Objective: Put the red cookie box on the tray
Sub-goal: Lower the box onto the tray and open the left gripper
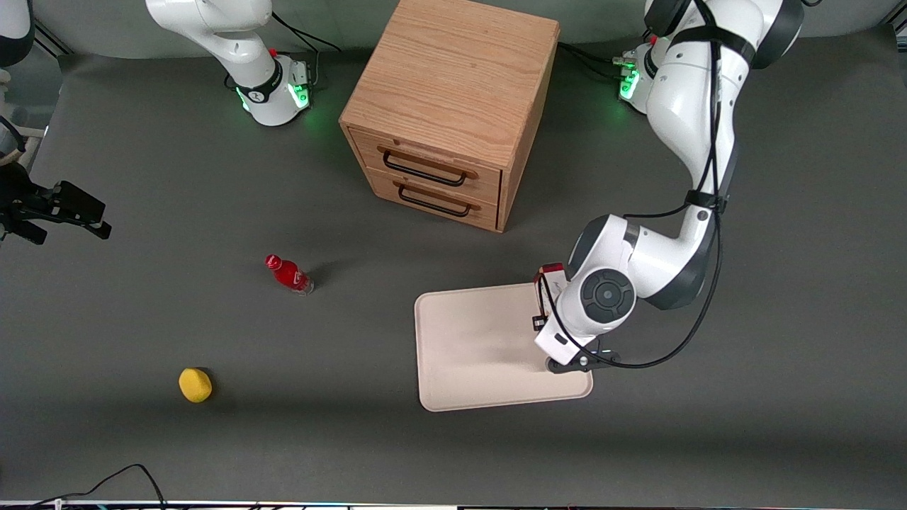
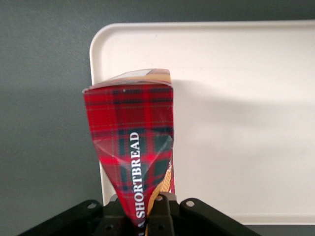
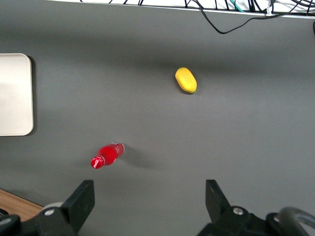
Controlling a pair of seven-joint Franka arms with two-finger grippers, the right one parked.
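A dark grey table [image 1: 142,319] carries everything. The gripper [image 2: 147,216] hangs over the tray's [image 1: 468,347] edge toward the working arm's end, clamped on the red cookie box [image 2: 130,142], which is pinched in and creased where it is held. The box appears to be raised above the tray — contact is hard to judge. Farther from the camera stands a wooden drawer cabinet [image 1: 446,106]; toward the parked arm's end lie a small red bottle [image 1: 288,274] and a yellow object [image 1: 195,384] — both well apart from the tray.

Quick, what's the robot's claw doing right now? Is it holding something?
Working arm's claw: shut on the red cookie box, holding it above the tray, over the tray's edge.
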